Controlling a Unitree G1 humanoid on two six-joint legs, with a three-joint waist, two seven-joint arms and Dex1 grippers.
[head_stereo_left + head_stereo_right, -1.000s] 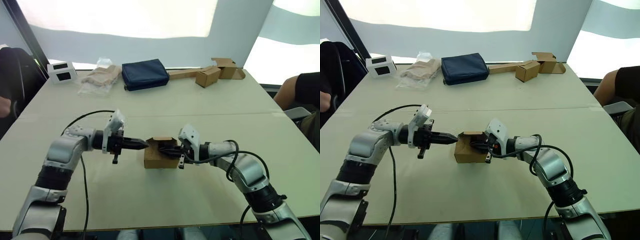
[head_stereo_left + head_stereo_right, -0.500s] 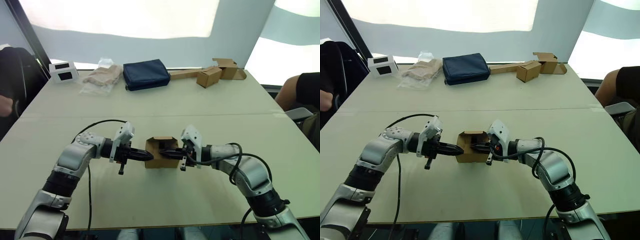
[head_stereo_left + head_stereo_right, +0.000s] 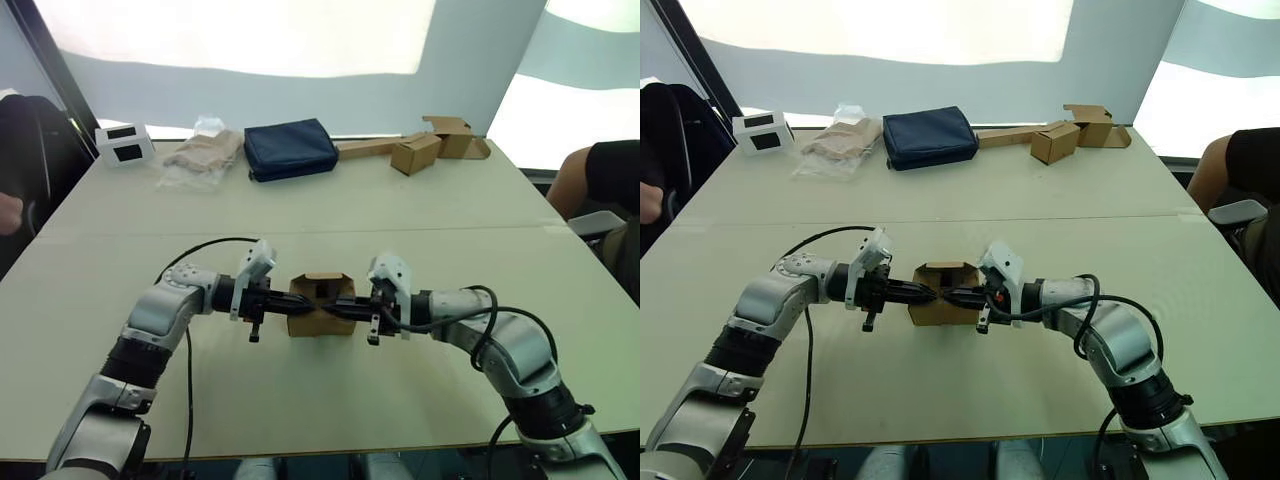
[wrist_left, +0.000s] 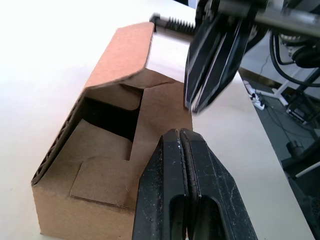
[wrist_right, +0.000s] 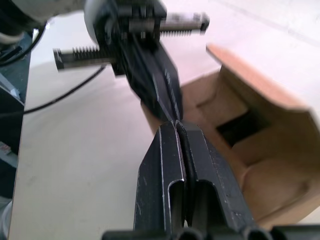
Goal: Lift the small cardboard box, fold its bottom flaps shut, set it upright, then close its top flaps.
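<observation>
1 small cardboard box (image 3: 320, 305) sits on the table (image 3: 400, 210) between 2 grippers, left gripper (image 3: 296, 307) and right gripper (image 3: 332, 309), both closed empty, tips over its open top.

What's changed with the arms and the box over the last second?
The left tool has moved in from the box's left until its tip meets the right tool over the small cardboard box. Both are shut, gripping nothing. The box remains on the table.
</observation>
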